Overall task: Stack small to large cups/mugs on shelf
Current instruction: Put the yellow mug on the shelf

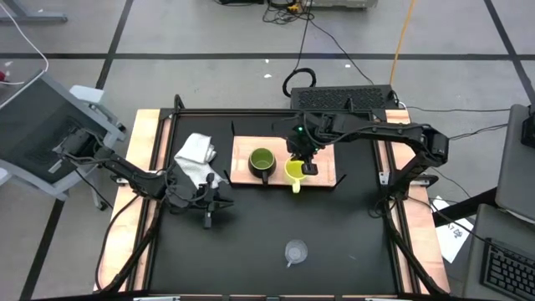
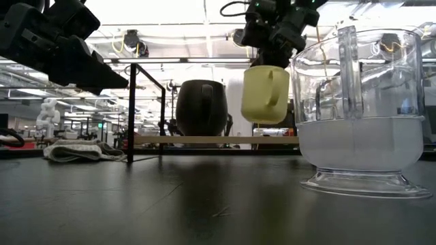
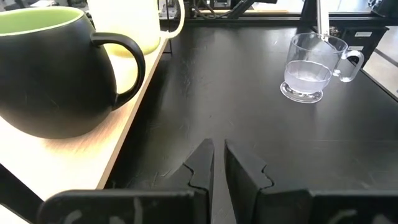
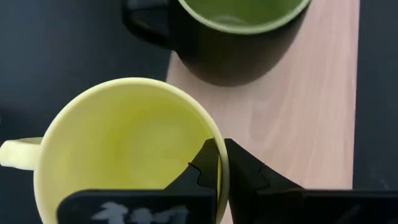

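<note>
On the light-wood shelf [image 1: 242,176] stands the black mug [image 1: 262,163], base on the board. Just right of it, the yellow mug [image 2: 266,94] hangs above the shelf, with my right gripper [image 4: 221,155] shut on its rim. Its handle [image 4: 12,155] points toward the table's near edge. The clear glass cup [image 1: 295,251] stands upright on the black table near the front edge. My left gripper [image 3: 217,155] waits left of the shelf, low over the table, its fingers close together with nothing between them. My right gripper pinches the yellow mug's rim [image 4: 214,144], one finger inside the cup and one outside, on the side roughly opposite the handle. The fingers come slanting down from above and the far right. The mug hangs slightly tilted, mouth up, lifted clear of the shelf [image 2: 204,140].
A crumpled white cloth [image 1: 196,155] lies at the shelf's left end, behind my left arm. Black brackets [image 2: 131,112] rise at the shelf's corners. Open black tabletop stretches between the shelf and the glass cup [image 3: 308,65].
</note>
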`<state>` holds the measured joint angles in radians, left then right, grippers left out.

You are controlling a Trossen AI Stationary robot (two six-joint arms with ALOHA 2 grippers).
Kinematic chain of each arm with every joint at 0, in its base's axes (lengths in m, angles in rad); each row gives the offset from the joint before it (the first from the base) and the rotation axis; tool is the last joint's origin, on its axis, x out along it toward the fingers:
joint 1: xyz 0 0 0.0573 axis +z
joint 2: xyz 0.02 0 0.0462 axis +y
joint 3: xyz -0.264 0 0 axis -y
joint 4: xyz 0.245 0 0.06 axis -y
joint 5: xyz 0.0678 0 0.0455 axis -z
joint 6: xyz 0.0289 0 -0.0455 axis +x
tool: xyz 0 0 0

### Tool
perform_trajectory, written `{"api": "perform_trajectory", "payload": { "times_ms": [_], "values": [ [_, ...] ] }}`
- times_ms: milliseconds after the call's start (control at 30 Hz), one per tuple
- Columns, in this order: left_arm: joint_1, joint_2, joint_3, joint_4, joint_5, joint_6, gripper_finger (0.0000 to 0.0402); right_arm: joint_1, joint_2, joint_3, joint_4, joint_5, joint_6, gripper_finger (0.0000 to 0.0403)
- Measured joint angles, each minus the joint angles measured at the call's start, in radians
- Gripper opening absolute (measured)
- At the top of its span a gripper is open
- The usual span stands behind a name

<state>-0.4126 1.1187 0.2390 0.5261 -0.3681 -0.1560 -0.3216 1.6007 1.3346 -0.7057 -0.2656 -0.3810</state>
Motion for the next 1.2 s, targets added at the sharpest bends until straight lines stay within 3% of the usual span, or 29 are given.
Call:
{"api": "perform_trajectory", "payload": {
  "times_ms": [500,1200],
  "values": [
    [0.000,0.000,0.000,0.000,0.000,0.002,0.0040,-0.059,0.051,-0.001,0.000,0.002,-0.009,0.0002],
    [0.000,0.000,0.000,-0.008,0.001,-0.004,0.0040,-0.057,0.082,0.001,0.004,-0.001,0.017,0.0002]
  ]
}}
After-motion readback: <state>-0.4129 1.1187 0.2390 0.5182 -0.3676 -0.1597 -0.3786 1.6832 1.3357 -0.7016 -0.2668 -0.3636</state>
